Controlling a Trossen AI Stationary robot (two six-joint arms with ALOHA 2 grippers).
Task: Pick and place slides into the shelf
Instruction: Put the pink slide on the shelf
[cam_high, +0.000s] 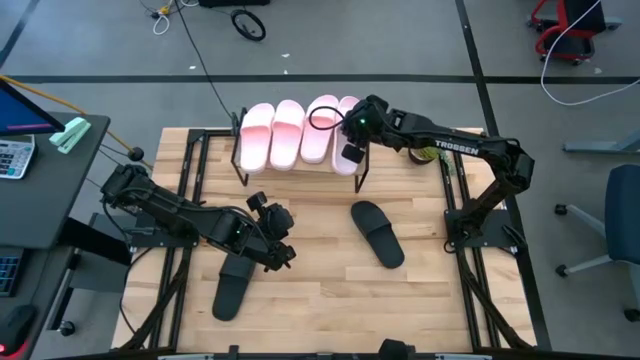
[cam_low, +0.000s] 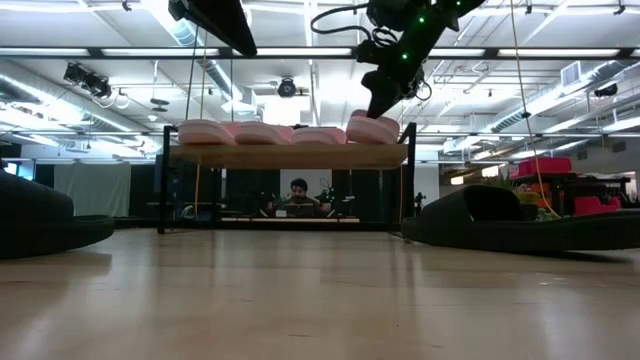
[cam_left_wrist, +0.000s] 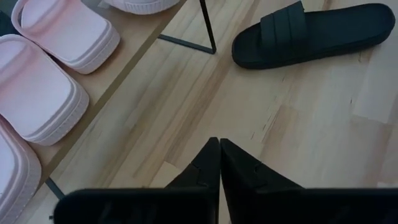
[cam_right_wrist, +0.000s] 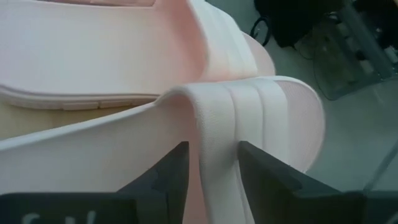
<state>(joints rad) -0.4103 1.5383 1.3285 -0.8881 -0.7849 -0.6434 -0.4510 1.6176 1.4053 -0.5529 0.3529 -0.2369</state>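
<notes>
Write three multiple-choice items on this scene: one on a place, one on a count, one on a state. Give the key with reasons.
1. Where is the right end effector?
A. At the shelf's right end
B. Over the table's front edge
C. Beside the calculator

2. How many pink slides sit on the shelf?
A. Two
B. Four
C. Six

3. What state is the left end effector in?
A. Shut, empty
B. Gripping a black slide
C. Wide open

Key:
1 A: in the high view it sits over the rightmost pink slide.
2 B: four lie side by side in the high view.
3 A: the left wrist view shows its fingers together over bare table, a black slide lying apart.
</notes>
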